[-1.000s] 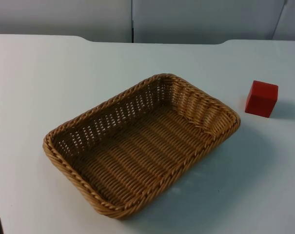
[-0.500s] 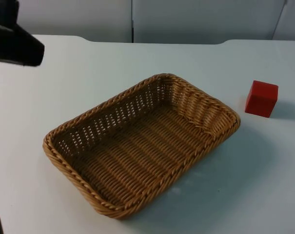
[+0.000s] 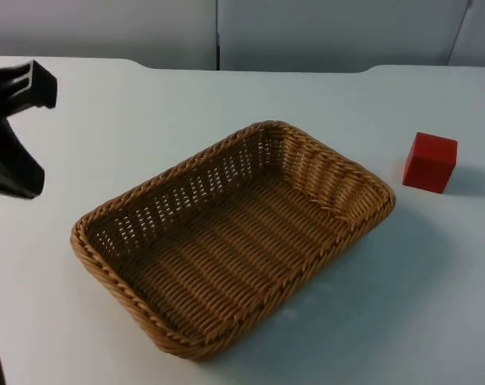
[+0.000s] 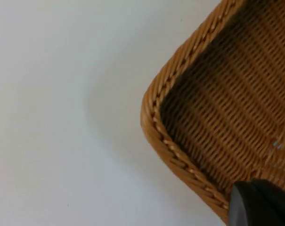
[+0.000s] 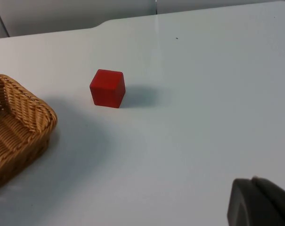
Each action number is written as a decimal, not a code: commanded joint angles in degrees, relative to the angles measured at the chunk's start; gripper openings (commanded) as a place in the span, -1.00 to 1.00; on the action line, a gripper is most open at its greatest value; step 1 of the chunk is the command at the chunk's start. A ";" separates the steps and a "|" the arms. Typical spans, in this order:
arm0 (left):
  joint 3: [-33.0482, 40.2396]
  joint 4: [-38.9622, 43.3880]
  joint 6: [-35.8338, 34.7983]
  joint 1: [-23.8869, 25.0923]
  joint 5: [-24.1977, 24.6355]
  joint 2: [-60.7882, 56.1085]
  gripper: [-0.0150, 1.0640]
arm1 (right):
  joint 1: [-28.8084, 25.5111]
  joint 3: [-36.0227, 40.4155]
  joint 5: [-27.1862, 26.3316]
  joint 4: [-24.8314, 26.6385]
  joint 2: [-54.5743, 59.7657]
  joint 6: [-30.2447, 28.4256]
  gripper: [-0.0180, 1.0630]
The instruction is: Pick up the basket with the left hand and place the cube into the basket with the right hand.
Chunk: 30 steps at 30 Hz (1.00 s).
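While the woven basket sat empty in the middle of the white table in the top view, the left gripper hovered over the table near its left end with fingers spread wide, holding nothing; the red cube stood apart beyond the basket's right end. From the left wrist, a basket corner lay below. From the right wrist, the cube stood just beside the basket; the right gripper was shut, holding nothing.

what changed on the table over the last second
The left gripper came into the top view from the upper left and moved down toward the basket, with nothing held. The basket and the red cube stayed put, the cube on the table outside it.
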 commanded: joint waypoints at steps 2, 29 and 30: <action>-0.04 -0.10 -2.77 -0.39 0.80 3.28 -0.91 | 0.06 0.43 -0.22 0.18 -0.26 0.00 -0.97; -0.04 -8.41 -7.45 -0.39 -0.83 16.83 0.21 | 0.06 0.43 -0.22 0.18 -0.26 0.00 -0.97; -0.04 -8.88 -6.62 -0.39 -0.79 17.21 0.21 | 0.06 0.43 -0.22 0.18 -0.26 0.00 -0.97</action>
